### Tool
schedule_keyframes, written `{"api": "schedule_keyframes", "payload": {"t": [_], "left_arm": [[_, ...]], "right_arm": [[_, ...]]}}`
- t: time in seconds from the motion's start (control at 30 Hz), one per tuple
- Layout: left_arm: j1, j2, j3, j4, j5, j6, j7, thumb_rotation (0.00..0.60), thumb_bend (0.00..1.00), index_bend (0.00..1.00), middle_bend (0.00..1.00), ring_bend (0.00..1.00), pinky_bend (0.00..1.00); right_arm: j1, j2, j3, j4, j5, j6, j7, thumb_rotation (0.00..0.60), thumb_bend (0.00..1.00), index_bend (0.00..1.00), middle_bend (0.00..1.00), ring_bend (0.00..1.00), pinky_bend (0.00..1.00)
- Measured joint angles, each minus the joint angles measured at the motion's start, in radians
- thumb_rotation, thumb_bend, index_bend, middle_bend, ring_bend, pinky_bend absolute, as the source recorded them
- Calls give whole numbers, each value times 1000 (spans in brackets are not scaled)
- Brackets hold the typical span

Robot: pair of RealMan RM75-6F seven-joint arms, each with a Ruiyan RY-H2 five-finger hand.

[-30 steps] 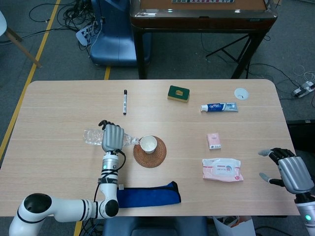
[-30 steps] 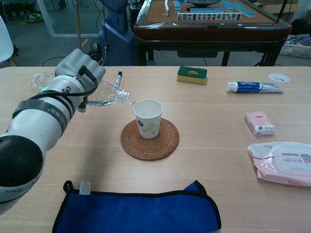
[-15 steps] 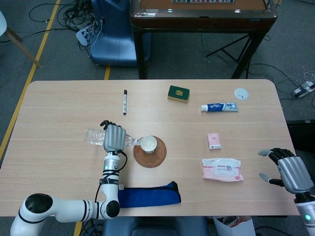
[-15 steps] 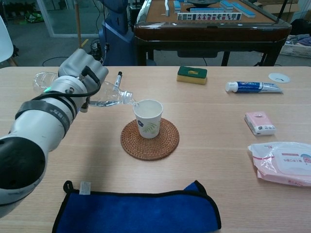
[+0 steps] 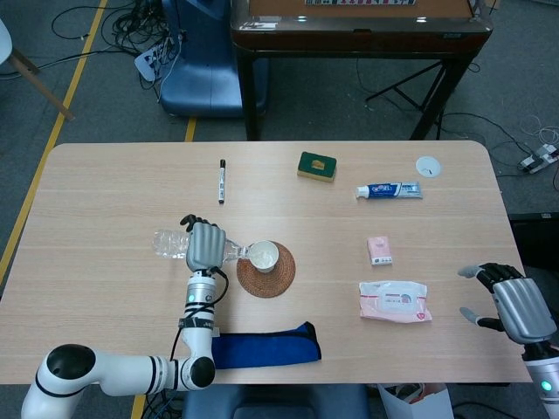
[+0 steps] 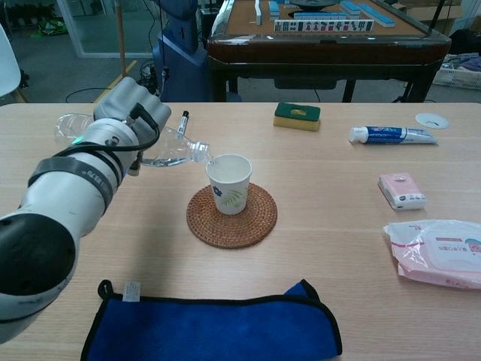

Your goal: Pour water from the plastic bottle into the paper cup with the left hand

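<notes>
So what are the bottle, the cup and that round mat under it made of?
Bottle: clear plastic, see-through and glossy. Cup: looks like white paper, matte, with a printed leaf. Mat: probably woven rattan or similar fibre, brown with ringed texture.

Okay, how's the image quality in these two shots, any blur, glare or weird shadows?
Head view: sharp, evenly lit, soft shadows only, the clear plastic bottle faint against the table. Chest view: the left hand and forearm loom large and hide the middle of the bottle; the paper cup is crisp, with slight glare on the background glass.
</notes>
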Motion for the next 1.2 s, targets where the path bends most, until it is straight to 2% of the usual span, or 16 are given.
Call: {"api": "schedule_keyframes", "payload": {"t": [0.3, 0.53, 0.8, 1.03, 1.2], "left_arm": [[1, -9, -24, 1, -19, -9, -13, 600, 97, 705, 769, 448, 360], [-5, -22, -63, -23, -50, -15, -31, 600, 97, 705, 771, 448, 362], [-4, -23, -89, -30, -63, -38, -88, 600, 96, 706, 773, 448, 363], [18, -11, -86, -17, -15, -74, -230, 600, 97, 708, 776, 448, 368], [47, 3, -106, -26, -5, -98, -349, 600, 97, 709, 776, 448, 374]], "right_arm": [[1, -1, -1, 0, 0, -4, -1, 600, 35, 374, 407, 329, 372], [1, 0, -1, -1, 0, -3, -2, 600, 35, 374, 407, 329, 372], [-1, 3, -1, -2, -2, 2, 2, 600, 35, 373, 407, 329, 372], [-1, 2, -1, -1, -1, 1, 2, 600, 35, 373, 407, 329, 372], [0, 0, -1, -2, 0, -1, 0, 600, 36, 374, 407, 329, 372]]}}
